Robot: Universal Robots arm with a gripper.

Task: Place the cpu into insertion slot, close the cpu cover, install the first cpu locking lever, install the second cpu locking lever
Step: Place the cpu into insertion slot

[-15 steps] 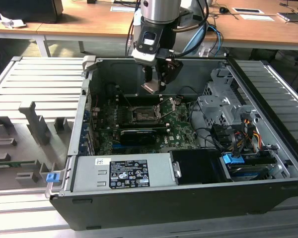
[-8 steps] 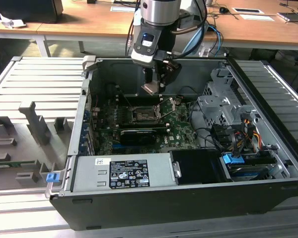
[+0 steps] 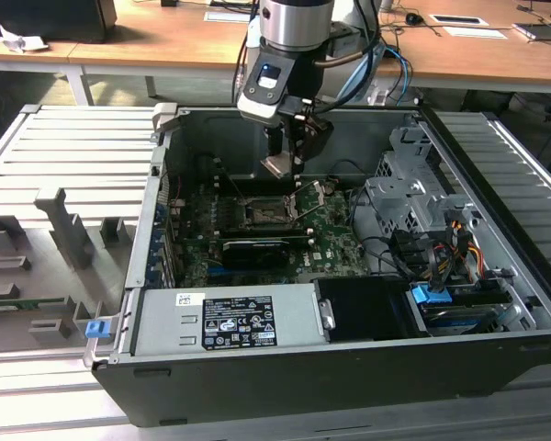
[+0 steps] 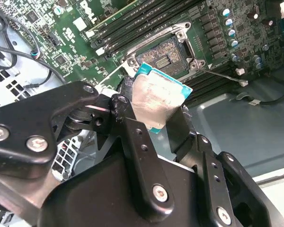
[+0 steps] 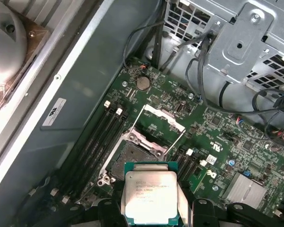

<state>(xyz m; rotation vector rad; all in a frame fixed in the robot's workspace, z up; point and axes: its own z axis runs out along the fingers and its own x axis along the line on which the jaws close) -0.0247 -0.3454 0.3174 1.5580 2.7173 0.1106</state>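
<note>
My gripper [image 3: 285, 158] hangs inside the open computer case and is shut on the cpu [image 3: 279, 166], a small square chip with a silvery top. In both wrist views the cpu [image 4: 156, 101] [image 5: 150, 191] sits between the black fingers [image 4: 130, 118]. The chip hovers above the green board, just to one side of the insertion slot [image 5: 131, 161] [image 4: 163, 53] [image 3: 264, 214], whose dark pin field lies bare. The cpu cover [image 5: 163, 117] is flipped up and open at the slot's right side. A thin locking lever [image 4: 222, 75] sticks out unlatched beside the slot.
A long black card [image 3: 254, 250] lies on the board just in front of the slot. Memory slots [image 5: 102, 137] run beside it. A grey power supply [image 3: 225, 322], a metal drive cage [image 3: 409, 197] and loose cables [image 3: 441, 248] crowd the case. A grey fixture tray [image 3: 55, 239] sits at the exterior view's left.
</note>
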